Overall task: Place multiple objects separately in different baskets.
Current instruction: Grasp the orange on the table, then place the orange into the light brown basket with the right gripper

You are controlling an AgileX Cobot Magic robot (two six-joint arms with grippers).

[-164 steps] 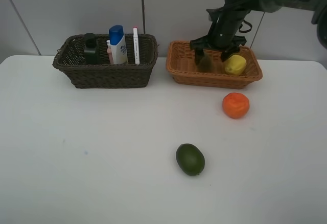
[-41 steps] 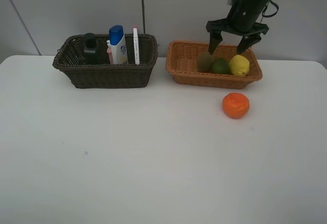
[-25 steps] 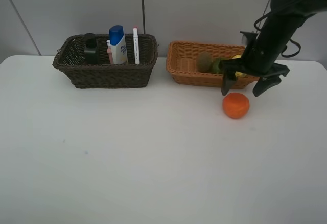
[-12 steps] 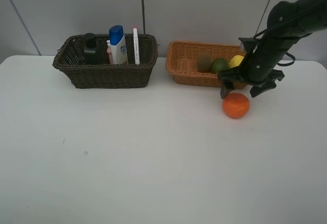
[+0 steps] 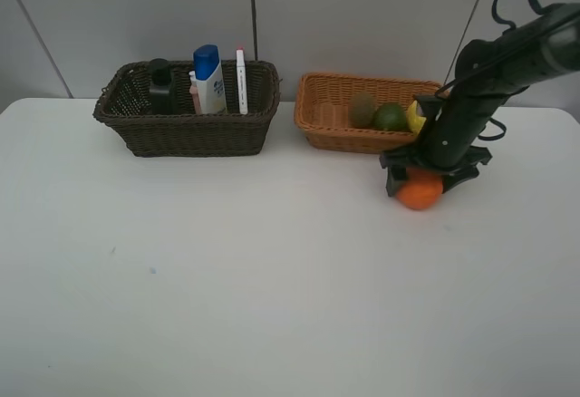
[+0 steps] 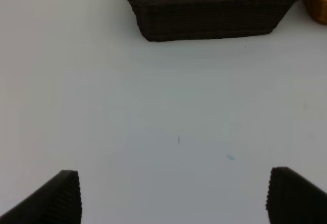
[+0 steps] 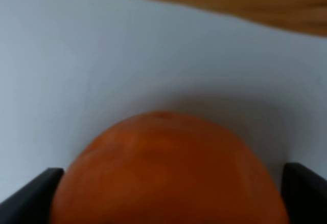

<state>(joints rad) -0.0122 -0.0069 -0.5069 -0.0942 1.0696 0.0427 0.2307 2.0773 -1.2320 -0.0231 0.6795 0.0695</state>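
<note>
Overhead view of a white desk carrying two rectangular woven wicker baskets side by side along the far edge. The dark brown, deeper basket holds four upright items: a dark green pump bottle, a pink bottle largely hidden behind its neighbour, a white blue-capped tube, and a white pink-tipped marker. The light orange-tan, shallower basket holds a brown kiwi, a dark green avocado-like fruit, and a yellow lemon partly covered by the arm.

The round orange lies on the desk just in front of the tan basket. The right tool is lowered over it, jaws spread wide with one finger on either side; in the right wrist view the orange fills the gap between them, though contact with the skin cannot be confirmed.

The left tool hangs above bare desk, jaws wide apart and holding nothing, facing the dark brown basket.
</note>
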